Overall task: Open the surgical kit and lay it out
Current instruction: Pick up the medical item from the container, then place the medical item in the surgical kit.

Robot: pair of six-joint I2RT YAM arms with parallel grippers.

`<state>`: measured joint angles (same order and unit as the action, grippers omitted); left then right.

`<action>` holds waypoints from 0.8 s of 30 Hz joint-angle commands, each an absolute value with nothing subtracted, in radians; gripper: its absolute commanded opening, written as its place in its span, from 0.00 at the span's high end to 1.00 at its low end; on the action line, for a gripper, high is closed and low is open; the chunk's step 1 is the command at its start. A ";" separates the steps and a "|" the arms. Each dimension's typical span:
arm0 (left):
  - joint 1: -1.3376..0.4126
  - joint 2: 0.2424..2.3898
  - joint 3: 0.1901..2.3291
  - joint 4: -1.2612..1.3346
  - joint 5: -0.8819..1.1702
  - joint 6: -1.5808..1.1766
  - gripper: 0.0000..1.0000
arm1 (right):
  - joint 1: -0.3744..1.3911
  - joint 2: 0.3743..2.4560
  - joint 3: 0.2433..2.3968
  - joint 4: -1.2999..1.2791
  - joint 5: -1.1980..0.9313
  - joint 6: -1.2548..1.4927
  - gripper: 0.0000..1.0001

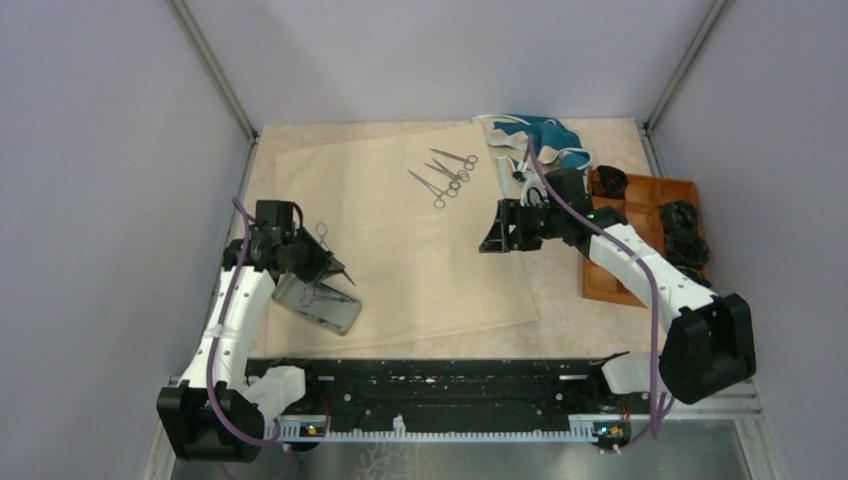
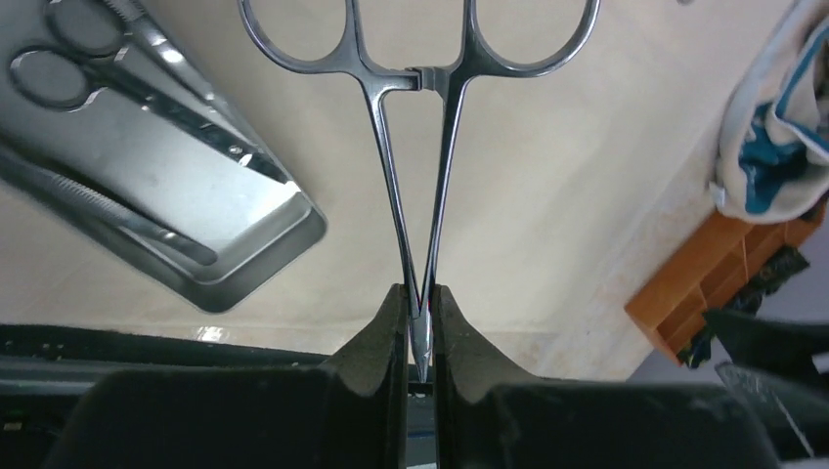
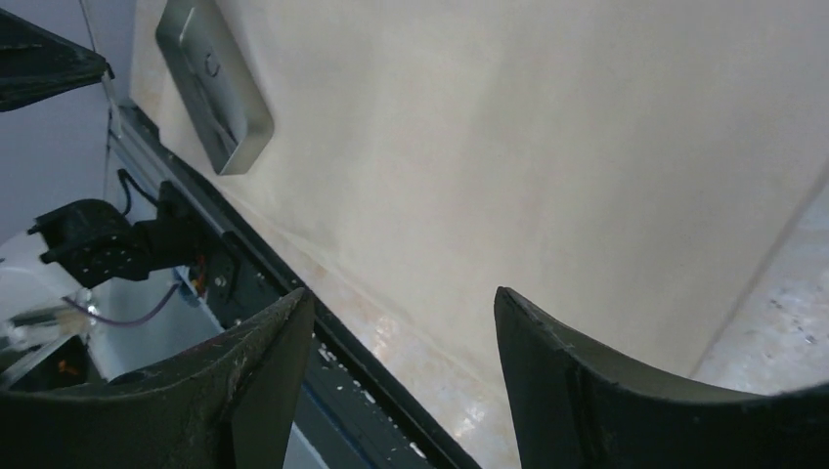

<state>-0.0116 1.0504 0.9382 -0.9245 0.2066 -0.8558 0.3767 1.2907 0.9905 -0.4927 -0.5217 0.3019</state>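
Steel shows first at the left: the steel tray (image 1: 318,303) sits askew on the near left corner of the beige cloth wrap (image 1: 400,250), which is spread flat over the table (image 1: 580,300); in the left wrist view the tray holds ring-handled scissors (image 2: 235,151) and, beside them, tweezers (image 2: 117,215); the left gripper (image 1: 335,268) hangs over the tray's far side, its fingers pressed together on the tips of a pair of forceps (image 2: 426,76); the forceps reach straight out from the gripper, the two finger rings at the far end and the shanks meeting between the pads; whether they touch the cloth I cannot tell.

Toward the far edge of the cloth, near its middle, three ring-handled instruments (image 1: 450,172) lie close together, well apart from the tray; to their right and nearer, the right gripper (image 1: 493,238) is over the right part of the cloth, its fingers spread wide with nothing between them, and its wrist view shows bare cloth and the tray in the distance; behind it a teal-and-white fabric (image 1: 540,135) lies crumpled at the far edge of the table, just beside the cloth's far right corner; an orange-brown compartment tray (image 1: 640,230) stands at the right edge, off the cloth, with dark items in its compartments.
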 commanded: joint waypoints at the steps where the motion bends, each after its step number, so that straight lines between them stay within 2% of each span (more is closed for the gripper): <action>1: -0.069 1.038 0.922 -0.763 0.344 -0.745 1.00 | 0.377 1.410 1.051 -0.352 -0.738 0.437 0.32; 5: -0.208 1.093 0.956 -0.684 0.348 -0.709 1.00 | 0.415 1.538 1.086 -0.218 -0.827 0.579 0.32; 11: -0.357 1.202 0.968 -0.590 0.366 -0.663 1.00 | 0.476 1.694 1.112 0.117 -0.830 0.890 0.28; 15: -0.435 1.284 1.003 -0.580 0.354 -0.618 1.00 | 0.497 1.780 1.196 0.208 -0.840 0.943 0.28; 20: -0.526 1.366 1.074 -0.623 0.289 -0.542 1.00 | 0.507 1.902 1.345 0.029 -0.941 0.861 0.29; 24: -0.578 1.402 1.124 -0.662 0.223 -0.479 1.00 | 0.509 1.953 1.418 -0.156 -1.023 0.726 0.34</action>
